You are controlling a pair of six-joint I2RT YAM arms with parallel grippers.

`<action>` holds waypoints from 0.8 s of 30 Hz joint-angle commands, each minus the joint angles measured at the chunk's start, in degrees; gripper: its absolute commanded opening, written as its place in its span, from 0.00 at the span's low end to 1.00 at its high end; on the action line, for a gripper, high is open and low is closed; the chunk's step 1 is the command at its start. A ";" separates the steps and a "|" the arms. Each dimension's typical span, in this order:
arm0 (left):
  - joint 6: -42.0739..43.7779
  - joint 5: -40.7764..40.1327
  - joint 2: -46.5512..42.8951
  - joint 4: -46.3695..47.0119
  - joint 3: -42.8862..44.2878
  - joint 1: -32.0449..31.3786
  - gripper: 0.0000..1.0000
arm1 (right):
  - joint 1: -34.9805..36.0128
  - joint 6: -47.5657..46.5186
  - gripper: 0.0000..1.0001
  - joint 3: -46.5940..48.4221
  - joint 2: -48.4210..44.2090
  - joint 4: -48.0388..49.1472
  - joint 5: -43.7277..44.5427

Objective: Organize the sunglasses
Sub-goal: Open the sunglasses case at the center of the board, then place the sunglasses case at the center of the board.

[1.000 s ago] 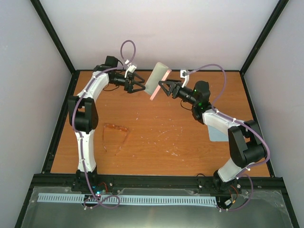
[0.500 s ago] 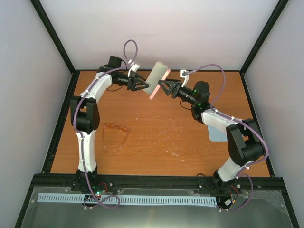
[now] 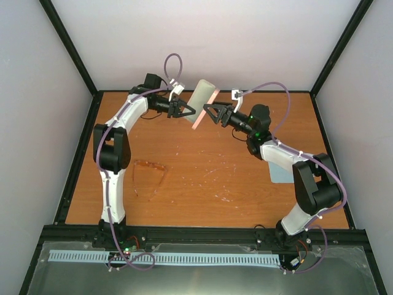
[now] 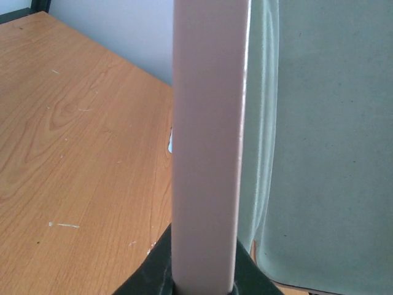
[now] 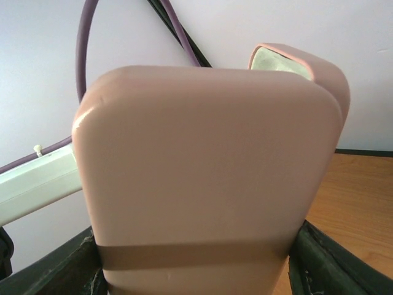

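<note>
The sunglasses [image 3: 149, 175] are hard to pick out, their amber frame almost the colour of the worktop [image 3: 209, 184], and neither wrist view shows them. The cloth [image 3: 281, 174] is half hidden under the right arm, only a pale blue patch showing. The case [image 3: 202, 101] fills both wrist views. In the left one a pink panel stands edge-on with pale green lining to its right; in the right one its broad pink back blocks nearly everything. The case hangs in the air over the far middle of the worktop, close to the far wall. The left claw [image 3: 184, 112] pinches the thin pink panel from the left. The right claw [image 3: 210, 113] grips the case from the right across its width, with dark fingers [image 5: 55, 264] on both sides. Black rails edge the worktop, with walls left, right and far. Bare wood lies between the sunglasses and the cloth. The sunglasses lie on the near left part, just right of the left arm and well apart from both claws. Their front bar runs left to right, and the temples are spread and point toward the near edge.
</note>
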 commanded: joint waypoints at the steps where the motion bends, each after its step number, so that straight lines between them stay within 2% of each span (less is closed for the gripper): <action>1: 2.15 -0.53 -0.94 -2.16 3.45 0.01 0.01 | -0.05 -1.56 0.26 1.83 -0.84 -0.29 0.37; 2: 2.51 -1.34 -1.02 -2.83 4.41 0.01 0.01 | -0.05 -2.22 0.36 1.61 -1.12 -1.64 0.78; 4: 4.34 -4.22 -0.99 -5.53 6.92 0.01 0.01 | -0.30 -4.05 0.67 1.03 -2.46 -6.46 2.43; 6: 6.61 -9.29 -0.91 -7.60 9.62 -0.06 0.01 | -1.23 -6.03 0.83 -0.74 -5.27 -13.40 6.58; 7: 8.37 -12.25 -0.89 -8.90 10.96 -0.15 0.01 | -2.13 -6.90 0.88 -2.25 -7.37 -17.49 8.93; 10: 14.73 -23.84 -1.26 -11.51 12.96 -1.60 0.01 | -5.10 -11.47 0.89 -7.24 -16.75 -34.33 24.68; 12: 18.87 -32.16 -1.55 -12.00 12.36 -3.32 0.01 | -7.29 -14.40 0.86 -10.02 -24.09 -44.61 35.27; 14: 21.47 -40.39 -1.60 -11.34 10.72 -5.09 0.01 | -8.48 -17.05 0.79 -11.62 -29.31 -50.52 42.87; 19: 30.23 -51.59 -1.18 -11.66 6.65 -10.87 0.01 | -11.94 -19.94 0.73 -12.93 -33.09 -54.30 44.63; 24: 35.47 -60.78 -1.11 -9.52 2.54 -15.45 0.01 | -12.00 -17.32 0.73 -14.63 -32.21 -50.63 42.09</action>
